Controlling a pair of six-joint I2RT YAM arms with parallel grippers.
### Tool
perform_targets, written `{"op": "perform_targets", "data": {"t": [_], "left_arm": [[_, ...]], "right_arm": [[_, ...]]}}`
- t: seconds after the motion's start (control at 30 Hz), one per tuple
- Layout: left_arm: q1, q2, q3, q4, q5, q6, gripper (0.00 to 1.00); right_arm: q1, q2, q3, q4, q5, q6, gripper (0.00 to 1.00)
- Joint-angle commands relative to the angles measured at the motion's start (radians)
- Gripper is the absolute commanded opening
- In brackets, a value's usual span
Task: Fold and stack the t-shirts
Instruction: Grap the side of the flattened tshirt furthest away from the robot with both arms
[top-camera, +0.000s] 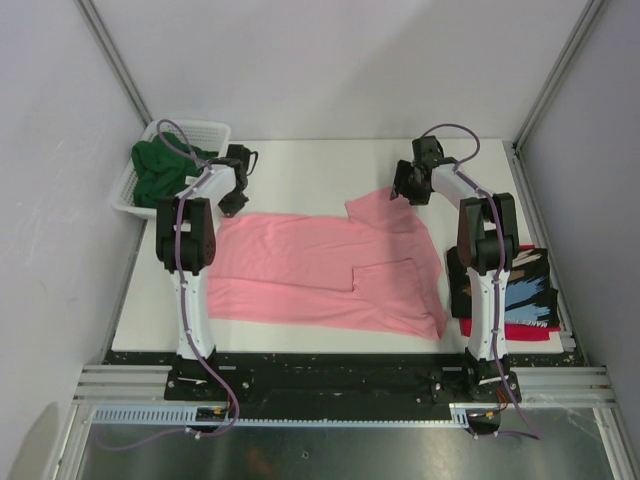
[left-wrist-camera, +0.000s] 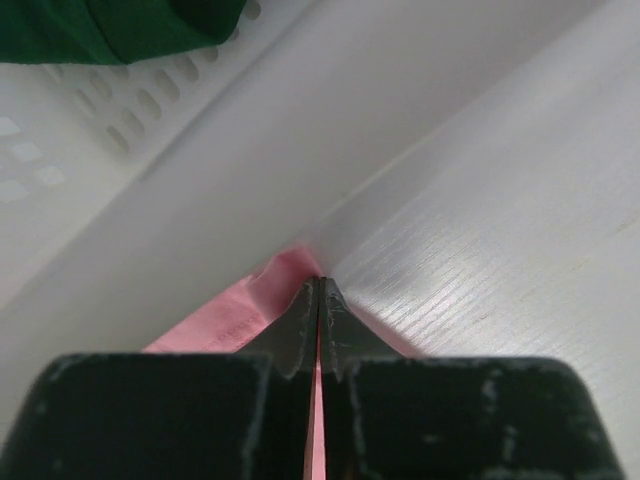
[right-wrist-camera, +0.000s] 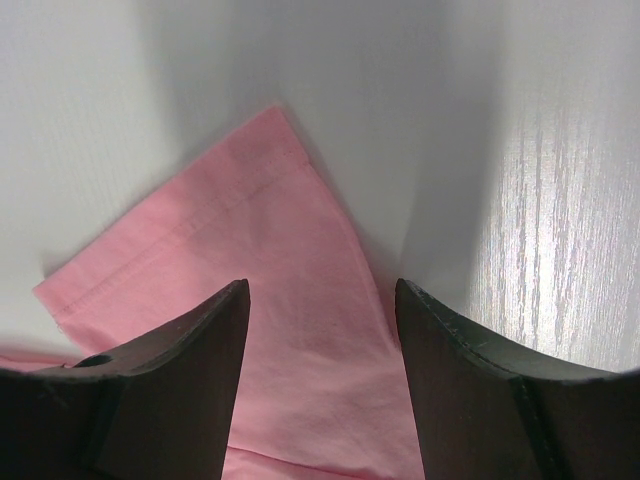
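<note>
Left hand (top-camera: 232, 205) is pinched fully closed on the far edge of the pink tee (top-camera: 320, 265). The wrist view shows a sliver of pink cloth squeezed between its fingers (left-wrist-camera: 295, 335). Right hand (top-camera: 408, 190) is part open, one finger either side of the sleeve, gripping nothing. Can't tell if the tips touch the cloth.

The rest of the pink tee lies flat on the desk (top-camera: 310, 165), between the two hands and nearer the bases. Green tee (top-camera: 160, 170) sits in the basket (top-camera: 205, 126) just left of the left hand. Black printed tee (top-camera: 525, 290) lies on the red tee (top-camera: 530, 330), nearside of the right hand.
</note>
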Motion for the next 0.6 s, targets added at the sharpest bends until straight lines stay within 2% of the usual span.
{"op": "perform_targets", "data": {"t": [0.0,0.27,0.57], "left_arm": [[-0.003,-0.08,0.042,-0.013,-0.048,-0.009,0.0],[-0.029,-0.161,0.048,-0.006,-0.075,0.01,0.0],[-0.041,-0.231,-0.066,0.035,-0.061,0.006,0.0]], "right_arm": [[-0.01,-0.029,-0.015,-0.004,-0.01,0.011,0.65],[-0.011,-0.025,-0.016,-0.003,-0.011,0.012,0.65],[-0.012,-0.028,-0.018,-0.002,-0.007,0.01,0.65]]}}
